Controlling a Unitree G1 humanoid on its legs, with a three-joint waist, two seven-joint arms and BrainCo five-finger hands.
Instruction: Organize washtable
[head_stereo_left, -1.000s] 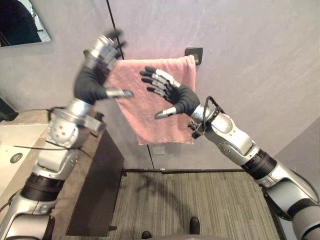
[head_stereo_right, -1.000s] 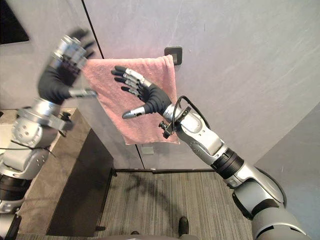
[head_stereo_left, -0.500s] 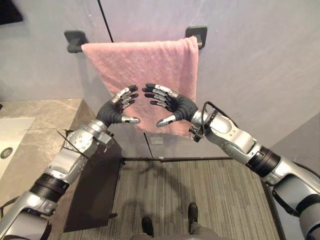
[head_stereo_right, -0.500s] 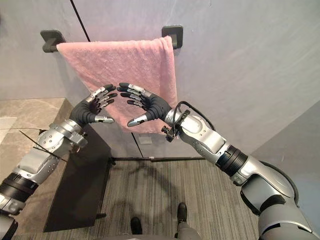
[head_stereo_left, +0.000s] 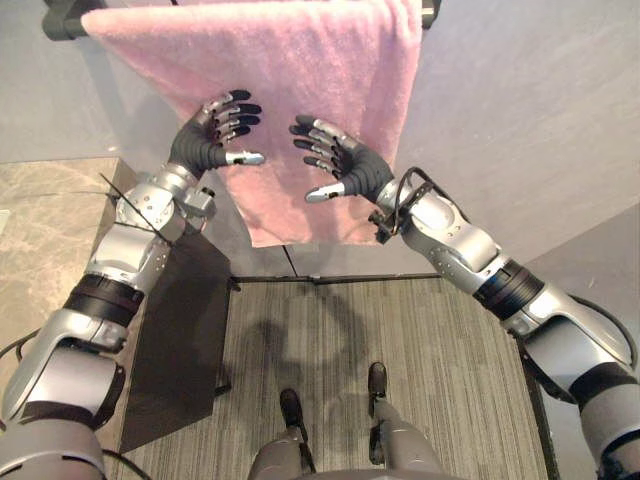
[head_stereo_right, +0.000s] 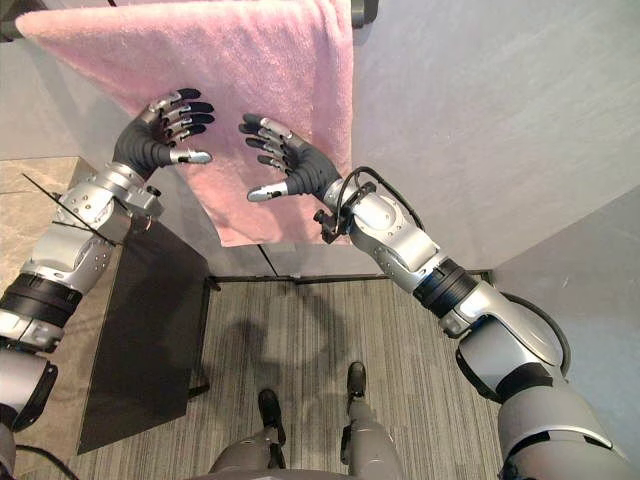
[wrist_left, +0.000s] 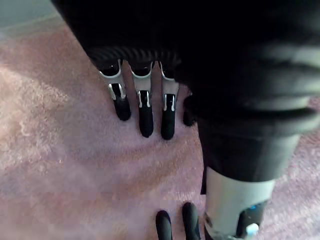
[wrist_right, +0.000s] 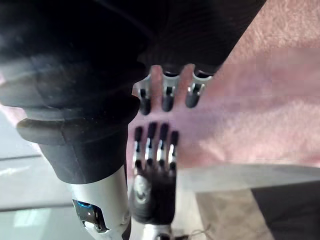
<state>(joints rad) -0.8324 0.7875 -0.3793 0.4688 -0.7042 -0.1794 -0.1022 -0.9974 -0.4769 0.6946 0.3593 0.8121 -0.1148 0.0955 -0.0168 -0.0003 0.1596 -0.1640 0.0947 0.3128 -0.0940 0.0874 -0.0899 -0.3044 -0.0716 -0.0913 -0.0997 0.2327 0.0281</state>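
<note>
A pink towel (head_stereo_left: 300, 70) hangs flat against the grey wall (head_stereo_left: 540, 100) from a rail. The rail's dark bracket (head_stereo_left: 62, 20) shows above and outward of the left robot hand (head_stereo_left: 205, 140). Both robot hands are raised in front of the cloth, about halfway down it, near one another but apart — fingertips pointing toward each other across a small gap.

The left robot hand is open, its fingers (wrist_left: 145, 112) straight and slightly fanned, with the thumb held out below them; nothing is in it. The right robot hand (head_stereo_left: 345, 170) is open likewise, fingers spread and thumb stuck out toward the left one, holding nothing. In each wrist view the towel lies just past the fingertips; whether the tips touch the pile I cannot tell. The right wrist view also catches the left robot hand opposite, over the pink cloth.

The towel's lower edge hangs just below the right robot hand. Below and outward of the left robot hand sits the stone-topped table (head_stereo_left: 50, 200), its dark side panel (head_stereo_left: 185, 320) dropping to the striped carpet floor (head_stereo_left: 430, 340) — well below both hands.
</note>
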